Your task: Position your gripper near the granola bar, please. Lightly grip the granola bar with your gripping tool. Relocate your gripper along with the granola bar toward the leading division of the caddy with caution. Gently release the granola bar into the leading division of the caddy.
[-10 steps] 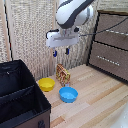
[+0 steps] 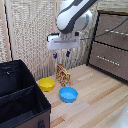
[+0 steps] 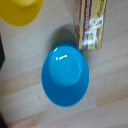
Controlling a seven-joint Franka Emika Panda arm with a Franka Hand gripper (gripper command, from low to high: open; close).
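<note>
While the white arm (image 2: 75,15) hangs over the wooden table (image 2: 100,100), the largest object, the black fabric caddy (image 2: 20,97), fills the exterior view's lower left corner; an inner divider (image 2: 17,90) splits it into compartments, and a small dark mark (image 2: 41,124) shows on its outer wall, too small to read. Against the exterior view's right edge stands the brown wooden drawer cabinet (image 2: 111,45), with a black cable (image 2: 107,32) crossing in front of it. Below the arm, the gripper (image 2: 60,54) hovers above the granola bar (image 2: 63,75) without touching it; its two dark-blue fingers (image 2: 66,53) stand apart, jaws parted and empty. Next in size, the blue bowl (image 2: 68,94) sits on the table just in front of the bar, and the yellow bowl (image 2: 46,84) lies between the bar and the caddy. Smallest, the granola bar stands on edge on the table, near both bowls and well apart from the caddy. From the wrist view the packet (image 3: 91,25) shows yellow-orange sides with a red and brown band and a white patch; its print is blurred and cannot be read. Neither bowl carries a label.
</note>
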